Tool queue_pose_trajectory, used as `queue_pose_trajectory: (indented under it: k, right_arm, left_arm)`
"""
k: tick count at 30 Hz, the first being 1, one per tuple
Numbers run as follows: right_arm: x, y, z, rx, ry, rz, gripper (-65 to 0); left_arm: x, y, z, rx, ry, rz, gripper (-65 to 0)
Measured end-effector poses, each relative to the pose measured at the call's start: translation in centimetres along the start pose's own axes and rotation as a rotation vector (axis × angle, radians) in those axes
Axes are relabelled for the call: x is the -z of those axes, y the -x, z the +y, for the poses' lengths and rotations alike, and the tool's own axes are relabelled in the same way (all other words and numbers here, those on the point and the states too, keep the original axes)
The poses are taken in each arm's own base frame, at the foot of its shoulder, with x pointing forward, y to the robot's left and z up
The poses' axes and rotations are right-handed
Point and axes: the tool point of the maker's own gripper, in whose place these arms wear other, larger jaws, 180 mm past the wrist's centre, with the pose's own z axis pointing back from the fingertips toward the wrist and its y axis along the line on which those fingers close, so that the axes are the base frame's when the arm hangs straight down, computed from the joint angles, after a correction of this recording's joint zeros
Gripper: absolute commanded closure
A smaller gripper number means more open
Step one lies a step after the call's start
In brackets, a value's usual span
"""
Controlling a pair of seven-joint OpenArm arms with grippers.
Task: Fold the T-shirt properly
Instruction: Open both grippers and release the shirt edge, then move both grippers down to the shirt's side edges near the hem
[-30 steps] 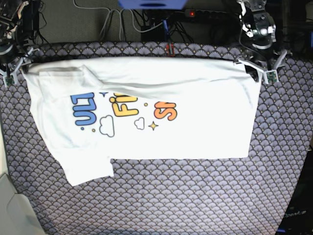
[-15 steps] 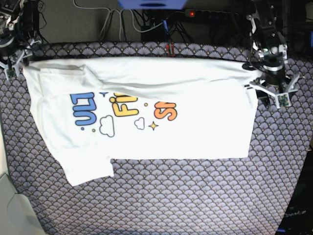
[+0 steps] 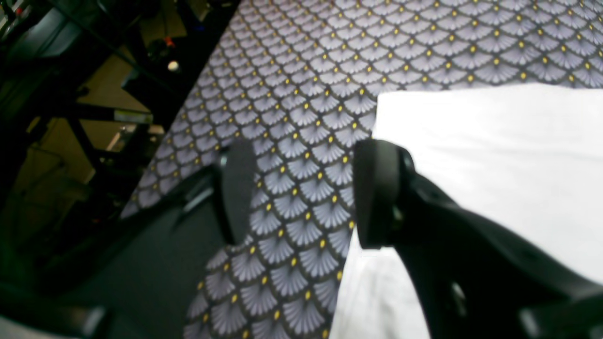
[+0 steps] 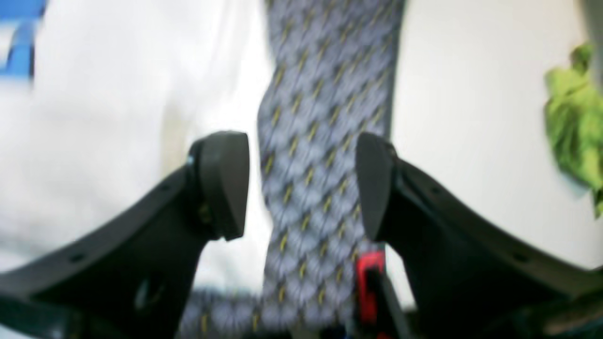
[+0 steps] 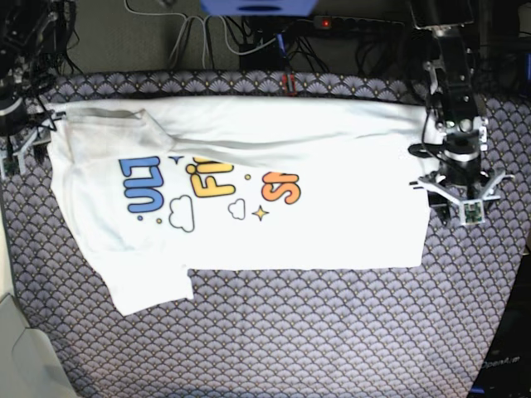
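The T-shirt [image 5: 249, 199] lies spread flat, print side up, across the scale-patterned tabletop [image 5: 315, 332], its top edge folded over. The left tool [image 5: 459, 206] hovers just off the shirt's side edge, jaws spread and empty. The right tool [image 5: 17, 149] sits near the opposite sleeve corner, also released; its wrist view is blurred, so contact seems unlikely.

The T-shirt [image 5: 249, 199] lies on the patterned cloth [image 5: 332, 332], one end effector [image 5: 458, 199] beside each end.
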Motion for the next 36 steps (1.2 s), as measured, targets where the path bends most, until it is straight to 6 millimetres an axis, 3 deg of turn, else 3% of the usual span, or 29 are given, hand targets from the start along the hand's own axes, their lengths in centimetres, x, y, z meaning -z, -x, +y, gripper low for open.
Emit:
queue_pose_trajectory:
  k: [3,8,11,15,24,28,36]
  right_arm:
    - [1.6,-2.3,0.0,-0.019,-0.012,-0.012,-36.9]
    - [6.0,-5.9,0.2,-0.016,-0.070,0.022,-36.9]
    - [8.6,-7.5,0.3,0.003,-0.100,0.052,-36.9]
    - [11.3,-9.1,2.0,0.033,-0.175,0.057,-36.9]
    - [16.0,-10.5,4.9,0.145,-0.324,0.123,-36.9]
    - [17.6,-11.4,5.0,0.200,-0.363,0.098,-37.0]
    - [19.0,-8.6,6.5,0.293,-0.425,0.109,-39.3]
  left_arm:
    - [1.3,0.7,-0.5,-0.027,-0.006,0.028,-32.8]
    - [4.0,0.1,-1.2,-0.061,-0.004,0.035,-32.8]
    - [5.2,0.8,-1.7,-0.077,0.002,0.071,-32.8]
    - [6.6,1.7,-2.2,-0.091,0.007,0.112,-32.8]
    - [9.6,1.9,-2.9,-0.125,0.016,0.166,-32.8]
    - [11.0,0.5,-3.4,-0.145,0.024,0.152,-32.8]
    - [11.3,0.9,-3.5,-0.148,0.025,0.172,-32.8]
